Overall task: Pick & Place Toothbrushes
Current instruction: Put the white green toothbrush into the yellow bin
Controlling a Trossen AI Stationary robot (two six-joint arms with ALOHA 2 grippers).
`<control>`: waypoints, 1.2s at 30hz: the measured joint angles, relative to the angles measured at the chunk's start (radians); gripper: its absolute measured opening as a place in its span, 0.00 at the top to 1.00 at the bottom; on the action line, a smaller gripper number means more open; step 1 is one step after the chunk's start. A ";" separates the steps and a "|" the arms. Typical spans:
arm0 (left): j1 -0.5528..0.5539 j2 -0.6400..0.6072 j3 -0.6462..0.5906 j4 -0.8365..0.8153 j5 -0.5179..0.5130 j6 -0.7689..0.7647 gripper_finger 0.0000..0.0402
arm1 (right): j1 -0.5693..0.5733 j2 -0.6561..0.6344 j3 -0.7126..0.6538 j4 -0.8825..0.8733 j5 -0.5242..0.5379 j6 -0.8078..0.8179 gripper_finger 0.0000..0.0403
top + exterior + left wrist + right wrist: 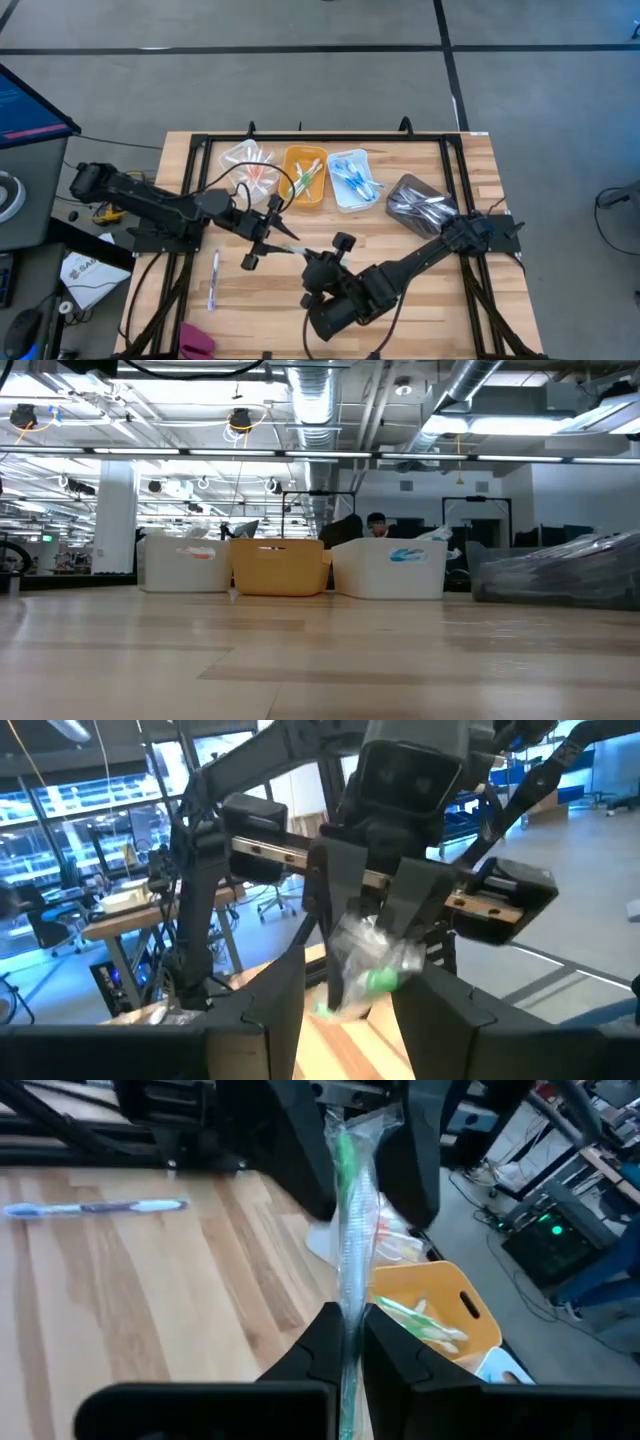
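A green toothbrush point(350, 1230) in a clear wrapper hangs above the table's middle, and my right gripper point(352, 1342) is shut on it. In the high view this toothbrush point(290, 247) spans the gap between my right gripper point(310, 258) and my left gripper point(272, 238). My left gripper point(350, 1020) is open. Its fingers point(415, 1150) stand on either side of the brush's free end point(375, 970); I cannot tell whether they touch it. A blue and white toothbrush point(213, 280) lies flat on the table at the near left. My right gripper pinches the wrapped green toothbrush between its two fingers, partway along its length point(350, 1320). The brush runs along the fingers. Its long part reaches out past the fingertips toward my left gripper, and a short part point(345, 1415) sticks out behind. It is lifted clear of the table.
Along the far edge stand a clear bin with orange-pink brushes point(250, 165), an orange bin with green ones point(304, 178) and a white bin with blue ones point(352, 182). A grey bin of brushes point(420, 205) lies to their right. A pink object point(195, 342) sits at the near left edge.
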 joint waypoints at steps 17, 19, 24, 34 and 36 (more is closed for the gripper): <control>-0.014 0.058 0.000 0.034 -0.008 -0.008 0.95 | -0.004 0.002 0.000 -0.006 -0.051 0.070 0.74; -0.020 0.058 0.000 0.033 -0.008 -0.007 0.96 | -0.003 0.002 0.000 -0.009 -0.051 0.056 0.69; -0.021 0.058 0.000 0.031 -0.007 -0.007 0.96 | 0.026 0.002 0.000 -0.062 -0.051 0.048 0.57; 0.051 0.030 0.000 0.009 -0.001 0.067 0.96 | 0.094 -0.069 -0.003 -0.385 0.043 0.248 0.42; 0.104 0.009 0.003 0.000 -0.026 0.096 0.96 | 0.105 -0.105 -0.033 -0.373 0.052 0.197 0.42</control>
